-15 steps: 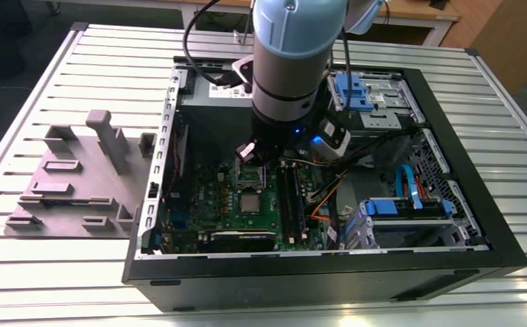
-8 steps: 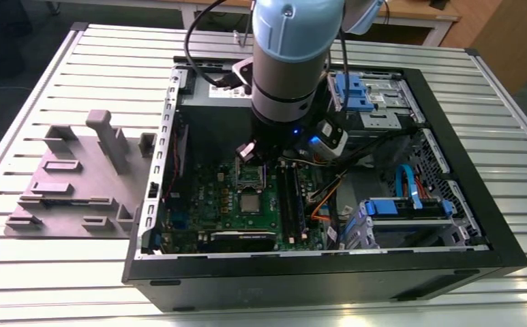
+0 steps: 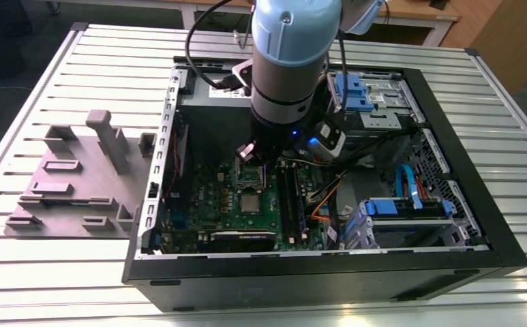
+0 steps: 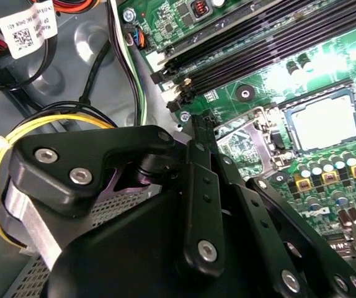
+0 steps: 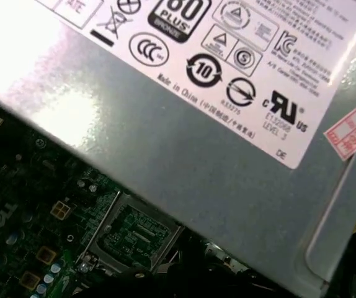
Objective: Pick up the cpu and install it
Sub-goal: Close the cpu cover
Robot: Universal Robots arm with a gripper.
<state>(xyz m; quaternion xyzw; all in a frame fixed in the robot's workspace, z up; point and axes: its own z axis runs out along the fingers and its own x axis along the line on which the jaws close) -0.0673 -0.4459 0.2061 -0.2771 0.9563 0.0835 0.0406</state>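
The cpu (image 4: 324,121) lies flat in the socket (image 4: 247,148), and nothing else is touching it. The gripper (image 4: 201,121) hangs at the socket's far edge, apart from the cpu. Its jaws are shut. Pick-up looks done, but install looks unfinished: the load frame is still open.

Second wrist view: the claw (image 4: 206,133) body covers one side of the socket (image 4: 247,144), and the motherboard (image 4: 277,68) runs off the frame edge. Exterior view: the arm (image 3: 286,82) blocks the board's rear strip. First wrist view: power supply (image 5: 184,161) cropped at the edges, finest label print too small to read.
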